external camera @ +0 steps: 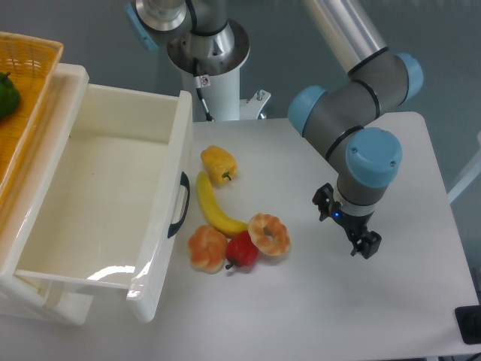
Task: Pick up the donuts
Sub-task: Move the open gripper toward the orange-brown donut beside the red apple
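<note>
The donut (269, 234) is a small orange-tan ring with pale pinkish-white lobed icing and a centre hole. It lies on the white table, leaning against a red toy pepper (242, 250). My gripper (346, 224) hangs over the table to the right of the donut, about a hand's width away. It points down, its two fingers are spread apart, and nothing is between them.
A banana (216, 207), a yellow toy pepper (219, 164) and an orange round pastry (207, 248) lie left of the donut. An open white drawer (98, 203) with a black handle (179, 204) stands at the left. A wicker basket (30, 98) sits above it.
</note>
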You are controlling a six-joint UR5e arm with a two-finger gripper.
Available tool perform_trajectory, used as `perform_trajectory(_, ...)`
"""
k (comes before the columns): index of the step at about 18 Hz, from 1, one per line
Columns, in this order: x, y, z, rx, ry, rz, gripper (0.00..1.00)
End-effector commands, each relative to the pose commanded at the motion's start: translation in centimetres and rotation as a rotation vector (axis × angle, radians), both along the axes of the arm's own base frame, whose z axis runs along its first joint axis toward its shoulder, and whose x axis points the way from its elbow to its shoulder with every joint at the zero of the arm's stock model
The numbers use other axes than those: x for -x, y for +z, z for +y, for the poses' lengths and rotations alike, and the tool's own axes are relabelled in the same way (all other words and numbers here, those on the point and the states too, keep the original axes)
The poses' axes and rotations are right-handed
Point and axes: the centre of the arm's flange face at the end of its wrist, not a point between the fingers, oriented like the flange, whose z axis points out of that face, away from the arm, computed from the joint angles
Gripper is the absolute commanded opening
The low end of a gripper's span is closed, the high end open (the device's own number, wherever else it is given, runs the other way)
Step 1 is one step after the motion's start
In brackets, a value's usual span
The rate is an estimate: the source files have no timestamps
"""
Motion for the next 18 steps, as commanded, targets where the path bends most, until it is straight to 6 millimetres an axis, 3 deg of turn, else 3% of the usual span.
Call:
perform_trajectory(9, -0.8, -0.9, 0.7, -0.001, 0.061, -0.011, 1.00)
perform_trajectory(18, -2.2, -4.9, 0.5, -0.093, 0.080, -0.067, 1.00)
